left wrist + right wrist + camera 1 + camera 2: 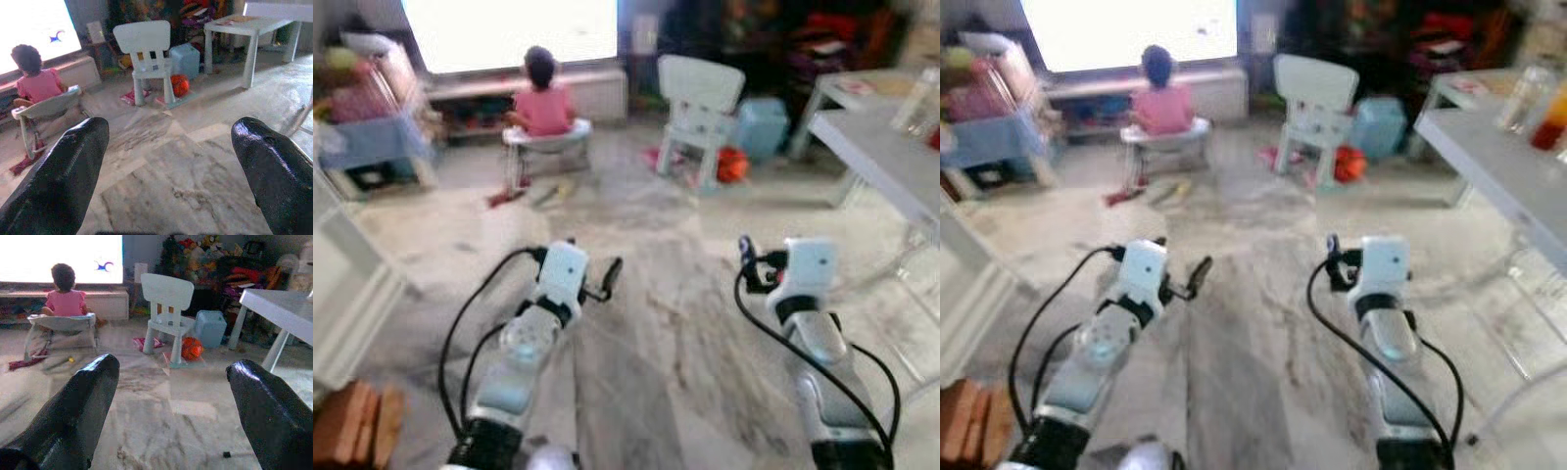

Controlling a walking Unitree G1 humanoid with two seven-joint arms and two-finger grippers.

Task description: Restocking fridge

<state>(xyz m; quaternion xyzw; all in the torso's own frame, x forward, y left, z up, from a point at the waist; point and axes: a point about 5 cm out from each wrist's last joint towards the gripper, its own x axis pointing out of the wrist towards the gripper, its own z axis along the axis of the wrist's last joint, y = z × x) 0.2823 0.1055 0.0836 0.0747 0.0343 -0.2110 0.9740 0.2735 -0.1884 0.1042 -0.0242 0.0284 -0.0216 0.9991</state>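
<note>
My left gripper (591, 262) is held out at about table-top height over the marble floor (646, 323), open and empty; in the left wrist view its two black fingers (63, 176) stand wide apart. My right gripper (752, 262) hovers beside it at the same height, also open with nothing between its fingers (266, 406). On the grey table (1489, 147) at the right stand a clear bottle (1520, 96) and a container of orange-red drink (1552, 117). Both are well beyond either gripper.
A person in a pink top (544, 103) sits on a small seat facing a bright screen (509, 29). Beyond are a white child's chair (700, 98), a blue bin (762, 125) and an orange ball (732, 164). White furniture (342, 284) and brown wood (352, 426) flank my left.
</note>
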